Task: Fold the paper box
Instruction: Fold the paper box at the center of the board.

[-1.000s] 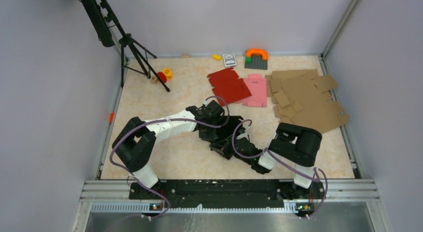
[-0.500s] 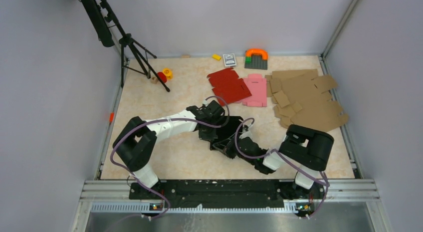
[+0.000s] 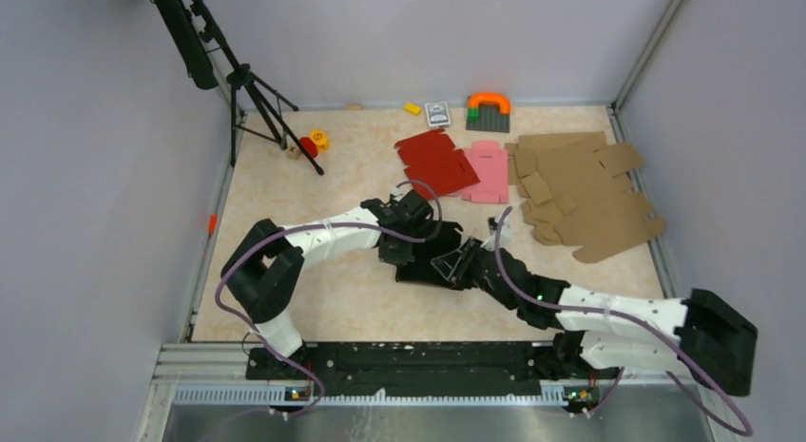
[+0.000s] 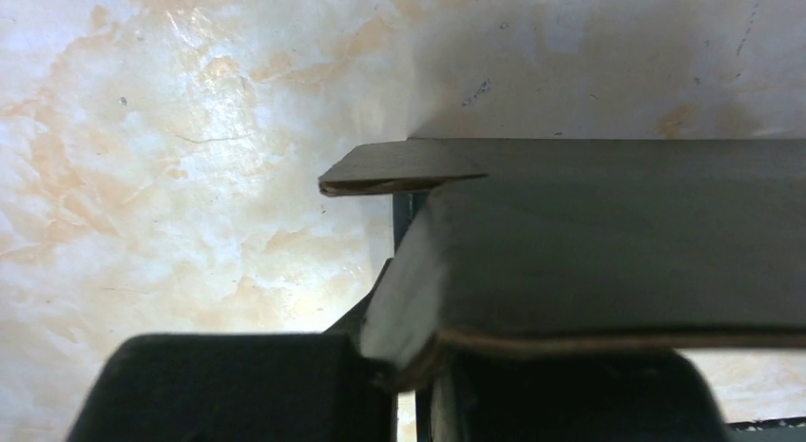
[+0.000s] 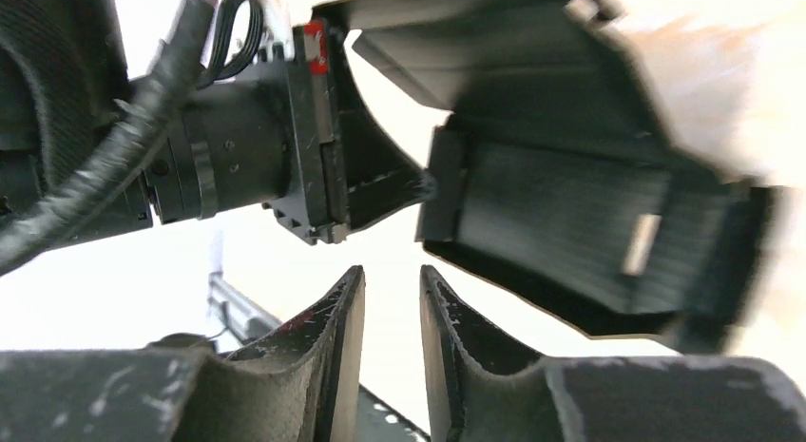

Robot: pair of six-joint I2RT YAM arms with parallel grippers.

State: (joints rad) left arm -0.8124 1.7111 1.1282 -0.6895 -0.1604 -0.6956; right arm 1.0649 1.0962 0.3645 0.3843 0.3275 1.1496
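Now, left gripper (image 4: 413, 385): we've clamped onto the paper box (image 3: 428, 269).
right gripper (image 5: 392, 309): just let go, jaws slightly apart, empty.
task: likely regripping another flap.

The paper box (image 3: 428, 271) was matte black. My right fingers (image 5: 323, 356) were black with white scuffs. The worktop (image 3: 352, 299) was cream, marbled with orange veining. One flat blank (image 3: 435, 163) was red, its neighbour (image 3: 488, 171) pink, the cardboard sheets (image 3: 580, 195) brown.
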